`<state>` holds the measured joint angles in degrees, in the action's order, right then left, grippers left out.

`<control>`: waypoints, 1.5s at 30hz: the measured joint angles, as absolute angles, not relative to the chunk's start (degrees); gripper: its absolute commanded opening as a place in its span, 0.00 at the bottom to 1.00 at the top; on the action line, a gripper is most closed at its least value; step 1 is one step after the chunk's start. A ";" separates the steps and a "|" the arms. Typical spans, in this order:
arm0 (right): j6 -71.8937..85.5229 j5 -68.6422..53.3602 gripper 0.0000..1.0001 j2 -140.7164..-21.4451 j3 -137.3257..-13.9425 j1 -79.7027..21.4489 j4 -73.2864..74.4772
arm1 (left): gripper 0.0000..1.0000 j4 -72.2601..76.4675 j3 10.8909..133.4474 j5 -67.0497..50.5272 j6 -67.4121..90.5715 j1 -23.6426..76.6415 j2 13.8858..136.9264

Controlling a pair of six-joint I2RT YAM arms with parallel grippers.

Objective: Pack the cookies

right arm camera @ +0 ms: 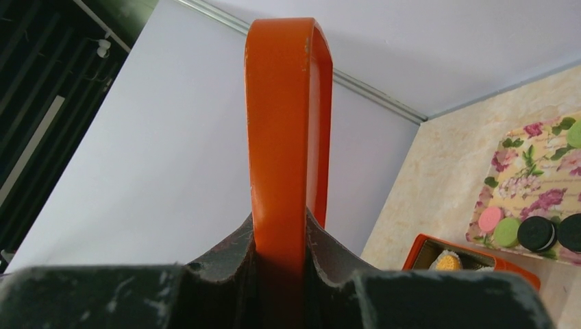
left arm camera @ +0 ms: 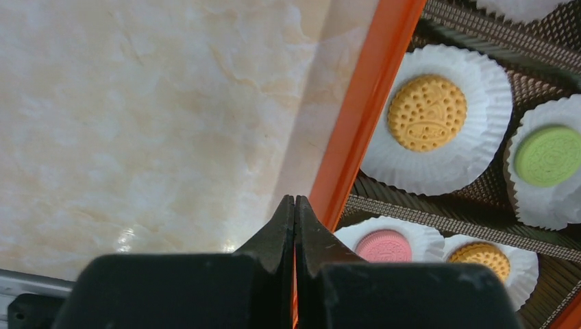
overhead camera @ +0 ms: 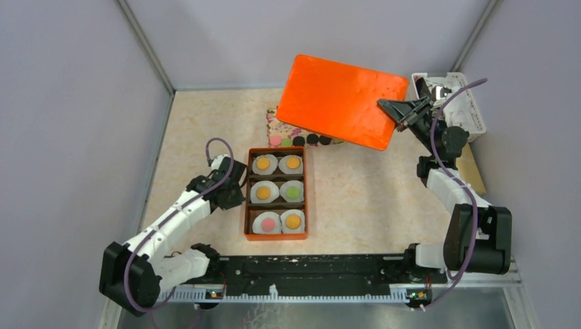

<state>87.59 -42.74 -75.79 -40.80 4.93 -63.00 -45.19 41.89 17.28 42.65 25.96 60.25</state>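
Note:
An orange box (overhead camera: 276,236) on the table holds several cookies (overhead camera: 263,164), orange, green and pink, each in a white paper cup. My left gripper (overhead camera: 240,184) is shut and empty, its tips (left arm camera: 294,200) just outside the box's left wall (left arm camera: 363,116). Beyond that wall lie an orange cookie (left arm camera: 427,112), a green one (left arm camera: 548,155) and a pink one (left arm camera: 384,245). My right gripper (overhead camera: 401,113) is shut on the edge of the orange lid (overhead camera: 340,110), held tilted in the air at the back. In the right wrist view the lid (right arm camera: 284,116) stands upright between the jaws (right arm camera: 283,226).
A floral board (right arm camera: 541,171) behind the box carries loose pink (right arm camera: 489,219), green (right arm camera: 507,232) and black (right arm camera: 536,233) cookies, partly hidden by the lid from above. A white basket (overhead camera: 466,113) sits in the back right corner. Grey walls close in three sides.

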 measured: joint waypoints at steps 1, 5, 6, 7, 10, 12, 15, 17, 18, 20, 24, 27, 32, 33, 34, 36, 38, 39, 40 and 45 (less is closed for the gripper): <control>87.68 -42.94 0.00 -75.79 -40.80 4.93 -62.98 | 0.00 -45.10 41.65 17.21 43.59 26.89 60.77; 87.53 -43.35 0.00 -75.29 -40.82 4.93 -62.06 | 0.00 -43.66 37.63 15.97 47.79 32.34 62.04; 87.37 -43.48 0.00 -74.96 -40.95 4.93 -61.32 | 0.00 -43.62 36.14 15.77 49.08 34.20 62.11; 87.00 -43.55 0.00 -74.65 -41.17 4.93 -60.71 | 0.00 -43.75 35.03 15.31 50.37 35.86 62.17; 85.38 -43.94 0.00 -73.93 -42.65 4.93 -58.02 | 0.00 -43.81 33.32 14.55 54.00 40.95 62.63; 84.01 -44.01 0.00 -73.47 -44.42 4.93 -55.77 | 0.00 -43.70 33.30 14.39 55.79 43.53 62.76; 81.95 -43.99 0.00 -72.64 -46.41 4.93 -53.08 | 0.00 -43.48 33.39 13.76 58.74 48.73 63.24; 80.82 -43.90 0.00 -71.79 -47.13 5.02 -51.81 | 0.00 -42.81 33.85 13.06 60.40 52.60 64.69; 80.36 -43.83 0.00 -71.29 -47.35 5.10 -51.03 | 0.00 -41.91 34.15 12.56 61.21 54.72 65.80; 79.37 -43.81 0.00 -70.43 -47.46 5.41 -49.93 | 0.00 -39.70 35.09 11.88 62.13 58.46 68.42; 76.82 -43.68 0.00 -69.01 -48.45 6.26 -46.48 | 0.00 -34.17 38.87 10.92 61.30 62.00 75.02; 74.67 -43.62 0.00 -67.94 -49.71 6.92 -42.98 | 0.00 -29.89 43.79 11.42 58.85 62.37 80.71; 70.72 -43.59 0.00 -65.41 -53.12 8.58 -36.84 | 0.00 -24.47 52.47 12.97 54.02 62.37 89.10; 69.93 -43.57 0.00 -65.04 -53.95 8.91 -35.77 | 0.00 -22.94 54.02 13.08 53.06 62.37 90.80; 68.95 -43.35 0.00 -64.60 -55.00 9.21 -34.59 | 0.00 -21.58 55.42 13.10 52.05 62.37 92.42; 67.13 -42.87 0.00 -63.79 -57.10 9.56 -32.62 | 0.00 -19.27 57.41 12.97 50.39 62.37 94.96; 65.91 -42.35 0.00 -63.05 -58.74 9.63 -31.38 | 0.00 -17.41 59.31 12.84 48.62 62.41 97.45; 65.52 -42.11 0.00 -62.72 -59.37 9.63 -31.05 | 0.00 -16.58 60.05 12.80 47.81 62.41 98.48; 65.12 -41.89 0.00 -62.39 -59.83 9.63 -30.65 | 0.00 -15.77 60.82 12.82 46.96 62.43 99.55; 64.20 -40.80 0.00 -61.73 -60.88 9.65 -30.37 | 0.00 -14.68 62.92 12.47 43.90 62.65 100.36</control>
